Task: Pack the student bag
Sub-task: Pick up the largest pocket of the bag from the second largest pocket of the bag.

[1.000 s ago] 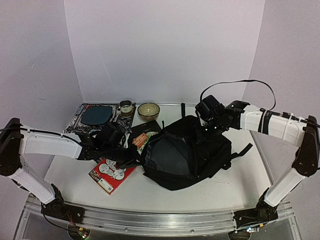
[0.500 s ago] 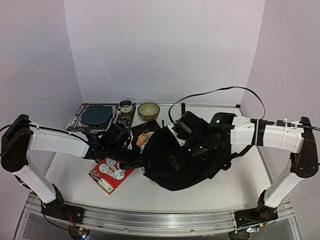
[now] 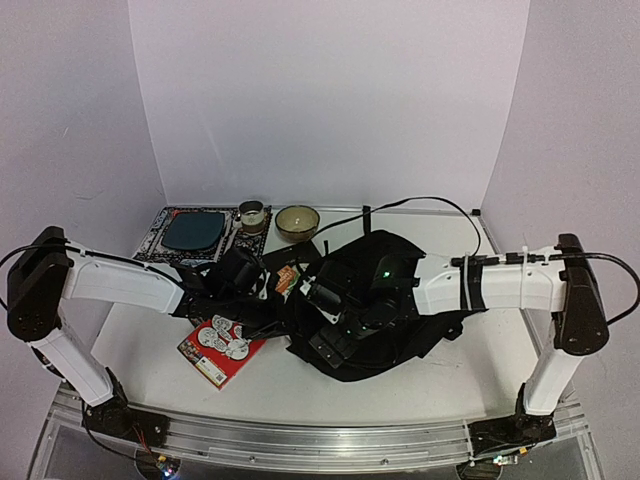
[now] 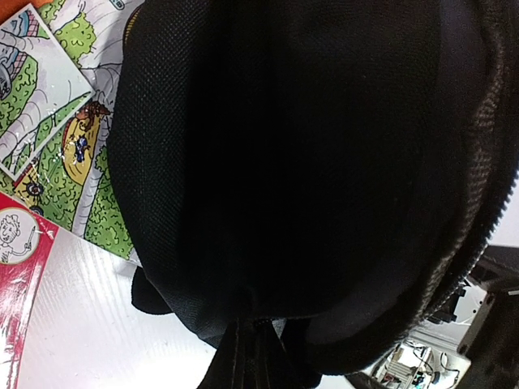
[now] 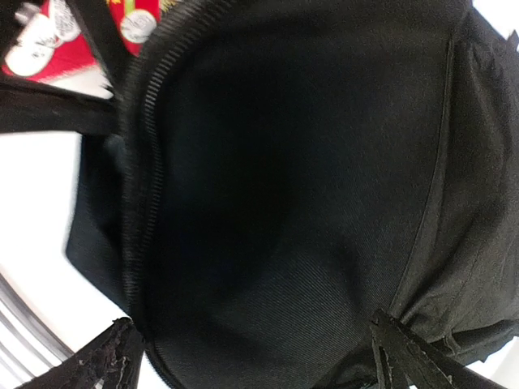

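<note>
Holding the student bag (image 3: 400, 340) at mid-table (image 3: 480, 370): left gripper (image 3: 272, 312) is pinching its rim, right gripper (image 5: 255, 356) is hovering spread over the mouth. Packing is looking unstarted; red book (image 3: 215, 352) and comic book (image 4: 73, 138) are lying outside

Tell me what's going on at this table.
Two robot arms are at a large soft black fabric backpack lying on the white table. The left gripper is shut at its left edge, apparently pinching the rim. The right gripper hovers at the opening, jaws wide and empty. A flat red book and a green cartoon-print book lie outside the bag, not yet packed.
</note>
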`<state>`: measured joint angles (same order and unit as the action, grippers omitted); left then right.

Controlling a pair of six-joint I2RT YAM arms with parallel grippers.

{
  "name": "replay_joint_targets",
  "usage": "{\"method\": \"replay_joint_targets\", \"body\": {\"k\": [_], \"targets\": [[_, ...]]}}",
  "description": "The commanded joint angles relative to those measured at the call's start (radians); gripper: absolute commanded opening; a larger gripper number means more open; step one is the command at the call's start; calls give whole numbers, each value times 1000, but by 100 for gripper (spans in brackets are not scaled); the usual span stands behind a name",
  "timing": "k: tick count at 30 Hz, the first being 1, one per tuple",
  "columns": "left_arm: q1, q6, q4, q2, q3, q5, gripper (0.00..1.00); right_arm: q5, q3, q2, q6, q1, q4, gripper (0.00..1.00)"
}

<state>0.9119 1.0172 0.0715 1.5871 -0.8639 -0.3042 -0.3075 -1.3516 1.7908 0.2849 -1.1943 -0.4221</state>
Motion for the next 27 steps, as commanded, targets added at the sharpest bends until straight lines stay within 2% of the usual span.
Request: {"method": "replay_joint_targets", "body": {"k": [1,9,17,20,23,27], "targets": [[5,-25,-16,7,-41,-12,4,-56,-83,14,29,-24,-21,98],[6,-31,-17,6,-41,-4,5,-158,-124,53,121,-30,62,98],[7,-26,-34,4,-37,-6,5,-199,-128,153,132,-30,100,98],[7,-28,-39,5,-38,-10,4,-271,-121,176,151,-30,106,97],[7,-26,-39,2,-32,-12,4,-365,-100,174,173,-30,106,94],[7,-24,-39,-6,-20,-8,4,-459,-71,145,182,-28,91,82]]}}
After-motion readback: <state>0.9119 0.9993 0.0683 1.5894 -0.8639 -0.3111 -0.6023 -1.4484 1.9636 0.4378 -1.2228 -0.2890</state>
